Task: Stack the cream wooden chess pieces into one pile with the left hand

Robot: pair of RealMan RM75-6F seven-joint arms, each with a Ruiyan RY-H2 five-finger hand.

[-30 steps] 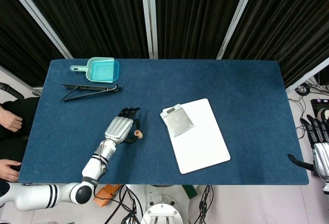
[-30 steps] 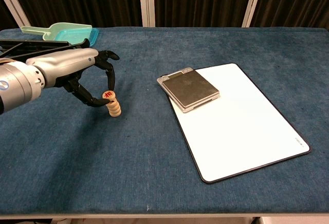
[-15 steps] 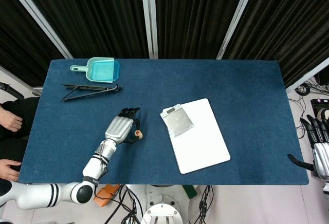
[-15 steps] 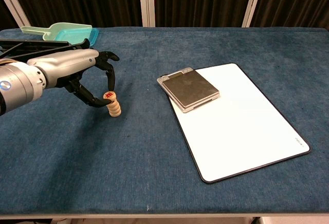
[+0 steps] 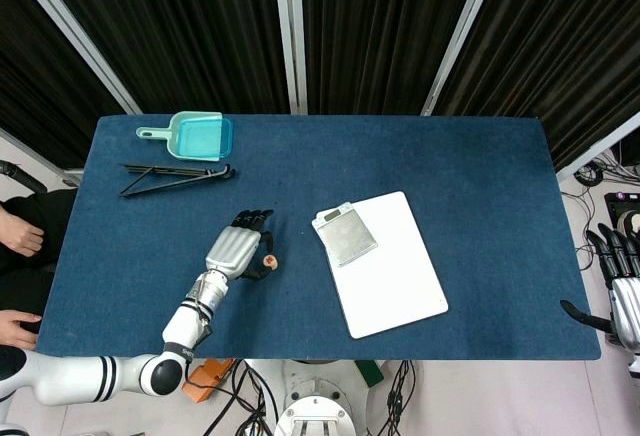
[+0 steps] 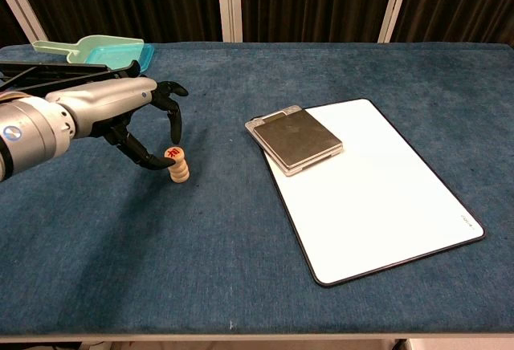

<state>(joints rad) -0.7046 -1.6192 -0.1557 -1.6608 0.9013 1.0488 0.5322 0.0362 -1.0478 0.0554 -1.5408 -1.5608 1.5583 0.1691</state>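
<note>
While the chess pieces (image 6: pixel 178 164) stand in one pile on the blue table (image 6: pixel 241 229), the left hand (image 6: pixel 128 109) arches over them, fingers spread, holding nothing.

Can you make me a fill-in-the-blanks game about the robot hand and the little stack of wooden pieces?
1. The top chess piece on the pile has a ____ mark.
2. The teal scoop lies in the far ____ corner of the table.
3. The small grey scale rests partly on the ____ board.
4. The pile stands beside the robot's ____ hand.

Missing words: red; left; white; left
</note>
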